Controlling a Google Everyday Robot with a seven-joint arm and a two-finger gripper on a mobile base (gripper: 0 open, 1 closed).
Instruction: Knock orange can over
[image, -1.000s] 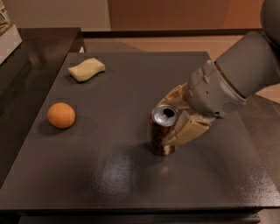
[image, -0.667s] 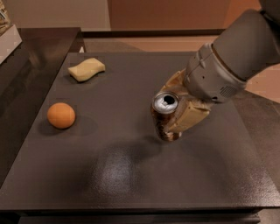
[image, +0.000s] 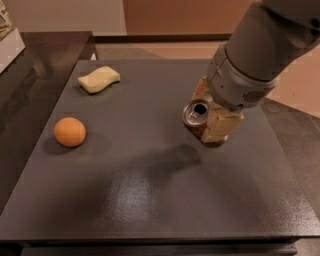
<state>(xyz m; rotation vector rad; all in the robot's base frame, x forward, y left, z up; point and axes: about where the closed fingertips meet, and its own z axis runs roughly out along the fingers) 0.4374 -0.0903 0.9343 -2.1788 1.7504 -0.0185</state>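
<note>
At the near edge, a dark grey table (image: 150, 210) with a dull sheen is seen, and a soft shadow (image: 175, 157) is cast on it just below the can. Farther in, at the left, an orange fruit (image: 69, 132) is set on the table, well apart from everything else. Right of centre, the orange can (image: 196, 116) is held tilted, its silver top and drinking hole turned up and toward the camera. It is clamped between the tan fingers (image: 222, 127) of the gripper (image: 210, 117), one finger in front of the can and one behind. The grey arm (image: 260, 45) is seen reaching in from the upper right. At the far left, a pale yellow sponge (image: 99, 79) is laid flat.
</note>
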